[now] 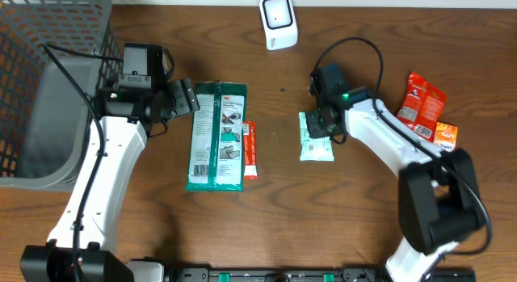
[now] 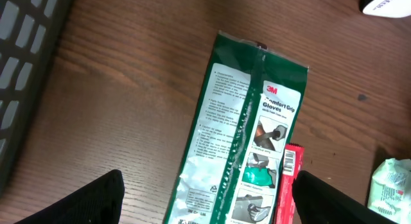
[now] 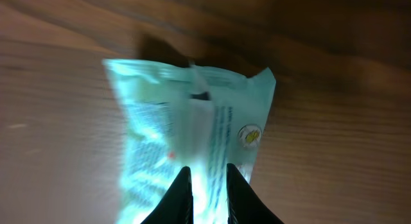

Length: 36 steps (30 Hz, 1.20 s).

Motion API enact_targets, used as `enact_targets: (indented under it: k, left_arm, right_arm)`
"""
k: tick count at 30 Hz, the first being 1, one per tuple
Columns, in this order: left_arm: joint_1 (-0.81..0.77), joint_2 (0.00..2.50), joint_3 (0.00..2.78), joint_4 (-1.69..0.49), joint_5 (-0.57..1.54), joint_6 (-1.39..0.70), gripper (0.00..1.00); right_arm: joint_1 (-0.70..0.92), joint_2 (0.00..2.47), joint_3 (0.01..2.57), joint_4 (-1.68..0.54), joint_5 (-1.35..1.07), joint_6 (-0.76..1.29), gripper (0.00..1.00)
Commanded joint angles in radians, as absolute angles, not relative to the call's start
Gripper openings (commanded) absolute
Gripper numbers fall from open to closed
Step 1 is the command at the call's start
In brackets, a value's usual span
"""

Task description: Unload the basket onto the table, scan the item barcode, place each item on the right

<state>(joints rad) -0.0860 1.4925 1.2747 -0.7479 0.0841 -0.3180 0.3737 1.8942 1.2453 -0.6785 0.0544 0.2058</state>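
right end effector (image 1: pixel 321 125) over pale-green packet (image 1: pixel 317 149) | glove pack (image 1: pixel 216 136) beside left end effector (image 1: pixel 192 98)

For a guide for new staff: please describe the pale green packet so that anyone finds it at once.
Find the white scanner at the table's far edge. Nearer than it, under the right gripper, lies the packet. It alone is pale mint: the long pack on one side is dark green, the packs on the other red and orange.
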Motion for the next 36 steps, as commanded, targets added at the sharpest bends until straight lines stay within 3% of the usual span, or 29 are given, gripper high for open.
enact_targets:
  k: [1, 4, 11, 17, 21, 25, 26, 32, 36]
  left_arm:
    - [-0.083, 1.498, 1.274, -0.748, 0.086, -0.324, 0.84]
    - [-0.083, 1.498, 1.274, -0.748, 0.086, -0.324, 0.84]
    - [-0.083, 1.498, 1.274, -0.748, 0.086, -0.324, 0.84]
    - [-0.083, 1.498, 1.274, -0.748, 0.086, -0.324, 0.84]
    - [-0.083, 1.498, 1.274, -0.748, 0.086, -0.324, 0.84]
    - [-0.083, 1.498, 1.274, -0.748, 0.086, -0.324, 0.84]
    - [-0.083, 1.498, 1.274, -0.748, 0.086, -0.324, 0.84]
    - [-0.083, 1.498, 1.274, -0.748, 0.086, -0.324, 0.84]
    - [-0.083, 1.498, 1.274, -0.748, 0.086, -0.324, 0.84]
  right_arm:
    - [0.364, 1.957, 1.243, -0.663, 0.071, 0.224, 0.12]
    - [0.365, 1.946, 1.25, -0.67, 0.054, 0.22, 0.08]
    - [0.368, 1.781, 1.279, -0.768, -0.05, 0.209, 0.18]
    - [0.37, 1.755, 1.26, -0.874, -0.065, 0.262, 0.07]
    - [0.396, 1.755, 1.161, -0.823, -0.065, 0.278, 0.05]
    - [0.451, 1.755, 0.982, -0.565, -0.054, 0.303, 0.07]
    - [0.451, 1.754, 0.976, -0.552, -0.054, 0.302, 0.02]
    - [0.446, 1.688, 1.114, -0.683, -0.058, 0.292, 0.01]
    - [0.44, 1.629, 1.149, -0.637, -0.044, 0.291, 0.02]
